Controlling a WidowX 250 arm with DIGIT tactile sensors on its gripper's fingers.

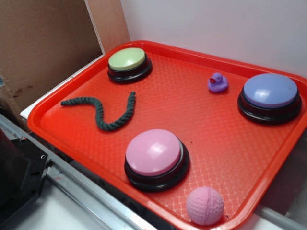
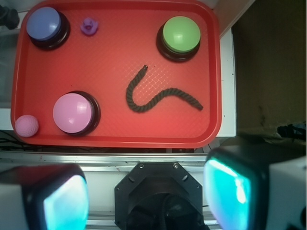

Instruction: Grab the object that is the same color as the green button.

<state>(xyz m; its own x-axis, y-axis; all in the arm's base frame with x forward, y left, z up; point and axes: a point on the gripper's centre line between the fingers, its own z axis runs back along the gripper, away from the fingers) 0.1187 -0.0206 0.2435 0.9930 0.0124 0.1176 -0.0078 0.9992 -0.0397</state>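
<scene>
Below me a red tray [image 2: 211,72] carries the green button [image 2: 181,32], pink button [image 2: 72,112], blue-purple button [image 2: 43,23], dark green rope [image 2: 158,97], purple duck [image 2: 89,26] and pink ball [image 2: 26,125].

Gripper [image 2: 146,191] fingertips cut off by wrist view's bottom edge; tray [image 1: 230,62] right corner cropped in exterior.

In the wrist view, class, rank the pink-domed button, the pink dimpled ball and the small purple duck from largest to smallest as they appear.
1. Pink-domed button, clearly largest.
2. Pink dimpled ball.
3. Small purple duck, slightly smaller than the ball; it sits farther from the camera, so that gap is less certain.
</scene>
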